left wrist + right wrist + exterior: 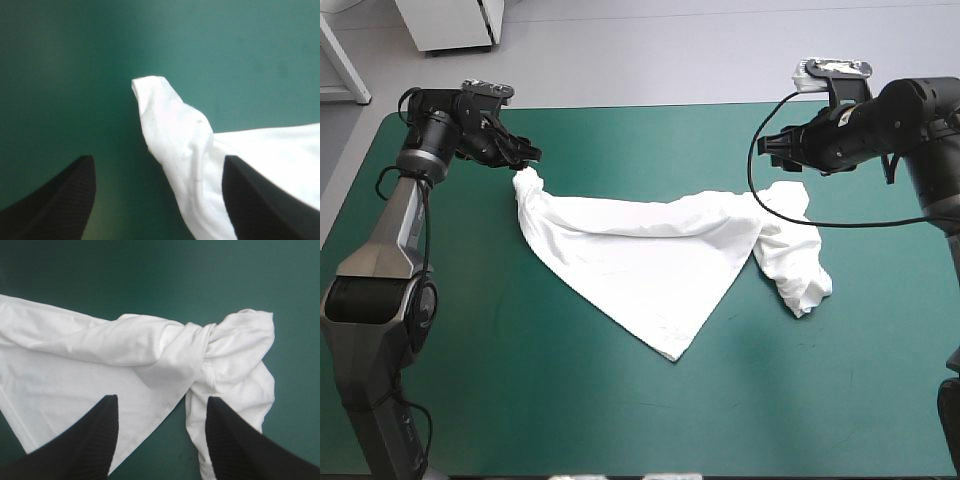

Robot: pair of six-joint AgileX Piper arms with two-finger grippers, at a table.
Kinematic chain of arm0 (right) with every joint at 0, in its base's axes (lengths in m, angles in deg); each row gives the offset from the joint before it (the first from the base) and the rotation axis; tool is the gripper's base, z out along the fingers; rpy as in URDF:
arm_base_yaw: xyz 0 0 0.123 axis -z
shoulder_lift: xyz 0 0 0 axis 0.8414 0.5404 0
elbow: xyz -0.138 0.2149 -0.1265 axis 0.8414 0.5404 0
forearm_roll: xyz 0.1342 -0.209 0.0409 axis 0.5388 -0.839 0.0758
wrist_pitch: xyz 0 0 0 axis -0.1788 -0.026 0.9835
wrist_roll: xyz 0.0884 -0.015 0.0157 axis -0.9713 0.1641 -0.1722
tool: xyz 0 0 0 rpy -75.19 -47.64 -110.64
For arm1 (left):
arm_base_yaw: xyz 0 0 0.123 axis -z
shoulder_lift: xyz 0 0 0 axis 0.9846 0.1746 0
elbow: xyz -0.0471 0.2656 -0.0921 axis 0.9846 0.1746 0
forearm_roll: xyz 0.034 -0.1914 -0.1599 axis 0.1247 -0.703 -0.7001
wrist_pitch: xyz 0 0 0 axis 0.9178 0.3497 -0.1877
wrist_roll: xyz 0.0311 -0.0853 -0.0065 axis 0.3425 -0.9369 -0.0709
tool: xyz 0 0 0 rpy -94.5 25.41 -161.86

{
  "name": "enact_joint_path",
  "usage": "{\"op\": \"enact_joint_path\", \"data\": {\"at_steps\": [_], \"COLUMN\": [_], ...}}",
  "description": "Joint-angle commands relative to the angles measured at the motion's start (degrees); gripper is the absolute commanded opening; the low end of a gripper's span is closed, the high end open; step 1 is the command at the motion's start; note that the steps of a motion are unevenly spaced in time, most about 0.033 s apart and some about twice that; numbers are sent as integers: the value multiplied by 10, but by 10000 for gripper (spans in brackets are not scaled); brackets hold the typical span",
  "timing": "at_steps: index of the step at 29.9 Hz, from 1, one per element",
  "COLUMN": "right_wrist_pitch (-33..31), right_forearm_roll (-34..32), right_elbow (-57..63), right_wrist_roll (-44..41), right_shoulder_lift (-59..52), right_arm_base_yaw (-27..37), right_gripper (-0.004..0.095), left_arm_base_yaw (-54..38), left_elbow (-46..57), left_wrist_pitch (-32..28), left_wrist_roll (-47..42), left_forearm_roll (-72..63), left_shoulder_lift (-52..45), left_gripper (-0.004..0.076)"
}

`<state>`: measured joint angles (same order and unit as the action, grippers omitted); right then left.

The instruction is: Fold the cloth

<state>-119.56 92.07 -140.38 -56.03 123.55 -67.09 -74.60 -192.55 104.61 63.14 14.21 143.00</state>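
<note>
Across the middle of the teal-green worktop [620, 420], in the high view, the white T-shirt [650, 250] lies in a rough triangle. Its long upper edge runs from left of centre to right of centre, its point aims at the lower middle of the frame, and a twisted sleeve bunch [795, 260] trails at the right. At upper left the left jaws stand apart just beside the shirt's peaked corner [155, 95]. The left wrist view shows that corner ahead of the black fingers [60, 200], ungripped. At upper right the right jaws are likewise apart, poised over the knotted gather [200, 340] where body and sleeve meet. The step in hand looks like taking hold of the two upper corners. To do it well, each arm should probably pinch a clean edge rather than a lump and clamp fully before lifting. The right side likely needs its twist worked loose first, or the fold will trap a bulge.
</note>
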Motion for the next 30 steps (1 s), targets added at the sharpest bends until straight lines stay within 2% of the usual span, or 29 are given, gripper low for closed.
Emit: {"op": "enact_joint_path", "data": {"at_steps": [1, 12, 17, 21, 24, 27, 30], "right_wrist_pitch": [3, 3, 3, 3, 3, 3, 3], "right_forearm_roll": [8, 9, 9, 14, 25, 42, 48], "right_elbow": [12, 55, 55, 55, 55, 55, 55], "right_wrist_roll": [11, 22, 24, 24, 29, 43, 49], "right_shoulder_lift": [-33, -47, -49, -49, -49, -53, -63], "right_arm_base_yaw": [3, 3, 3, 3, 3, 1, -14], "right_gripper": [496, 495, 495, 496, 495, 496, 495], "left_arm_base_yaw": [-1, -1, -1, -1, -1, -1, -1], "left_elbow": [-17, -17, -17, -17, -17, -17, -17], "left_wrist_pitch": [-23, -31, -30, -27, -20, -5, -6], "left_wrist_roll": [-12, -16, -16, -16, -16, -16, -16], "left_forearm_roll": [-3, -7, -14, -14, -14, -14, -14], "left_shoulder_lift": [-2, 64, 85, 95, 100, 105, 106], "left_gripper": [489, 473, 428, 318, 183, 10, -7]}}
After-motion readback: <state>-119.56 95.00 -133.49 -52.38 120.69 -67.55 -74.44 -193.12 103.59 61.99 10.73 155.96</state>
